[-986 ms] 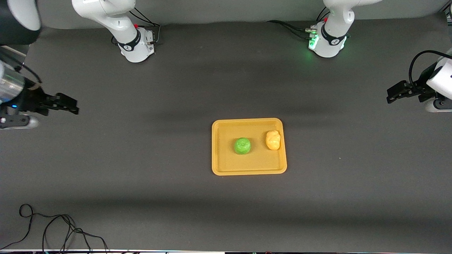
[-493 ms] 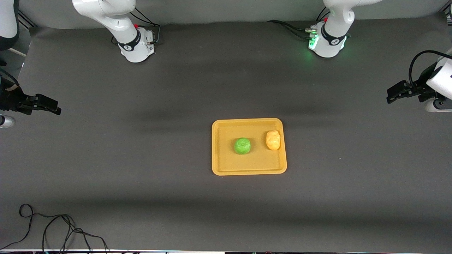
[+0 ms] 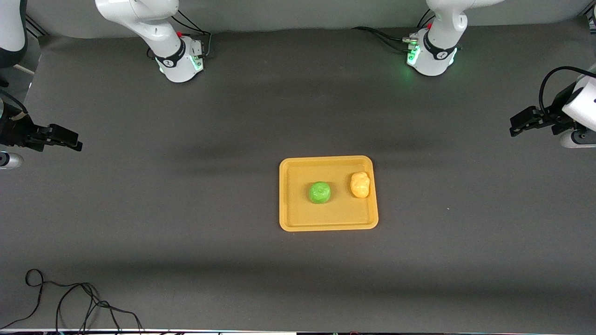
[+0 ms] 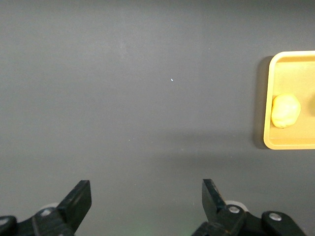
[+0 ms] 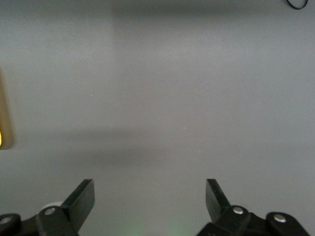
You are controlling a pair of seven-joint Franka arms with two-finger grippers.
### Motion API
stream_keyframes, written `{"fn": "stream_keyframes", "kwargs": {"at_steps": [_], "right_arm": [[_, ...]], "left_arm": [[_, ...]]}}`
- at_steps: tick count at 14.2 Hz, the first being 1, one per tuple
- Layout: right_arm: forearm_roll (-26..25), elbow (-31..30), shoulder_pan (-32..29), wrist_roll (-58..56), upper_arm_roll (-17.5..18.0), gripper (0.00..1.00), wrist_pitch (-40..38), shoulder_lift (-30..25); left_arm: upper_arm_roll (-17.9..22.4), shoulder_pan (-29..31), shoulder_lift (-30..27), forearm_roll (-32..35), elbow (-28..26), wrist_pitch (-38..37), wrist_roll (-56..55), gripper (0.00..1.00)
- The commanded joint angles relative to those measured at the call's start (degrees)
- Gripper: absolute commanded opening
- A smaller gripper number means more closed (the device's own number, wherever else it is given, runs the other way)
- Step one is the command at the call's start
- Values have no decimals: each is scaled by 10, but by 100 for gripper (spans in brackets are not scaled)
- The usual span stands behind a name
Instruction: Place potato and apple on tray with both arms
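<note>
The yellow-orange tray (image 3: 291,218) lies mid-table. The green apple (image 3: 319,192) sits in it near its middle. The yellow potato (image 3: 360,184) lies in it at the side toward the left arm's end; it also shows in the left wrist view (image 4: 285,110) with the tray's rim (image 4: 269,98). My left gripper (image 3: 518,123) is open and empty over the bare table at the left arm's end, its jaws wide apart in its wrist view (image 4: 146,196). My right gripper (image 3: 70,139) is open and empty over the table's edge at the right arm's end, also seen in its wrist view (image 5: 149,199).
The dark grey table mat (image 3: 186,209) spreads all around the tray. A loose black cable (image 3: 70,298) lies at the corner nearest the camera at the right arm's end. Both arm bases (image 3: 179,58) stand along the table's back edge.
The right gripper has drawn back from the table toward the right arm's end and now holds still. The left arm, tray, apple and potato have not moved.
</note>
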Motion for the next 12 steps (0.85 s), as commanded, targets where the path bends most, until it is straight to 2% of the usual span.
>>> {"fn": "stream_keyframes", "kwargs": {"at_steps": [1, 12], "right_arm": [[3, -6, 5, -4, -5, 100, -10, -14], [4, 4, 5, 0, -5, 100, -26, -13]], "left_arm": [[6, -7, -8, -6, -7, 6, 9, 100], [6, -6, -8, -6, -8, 6, 7, 100]]}}
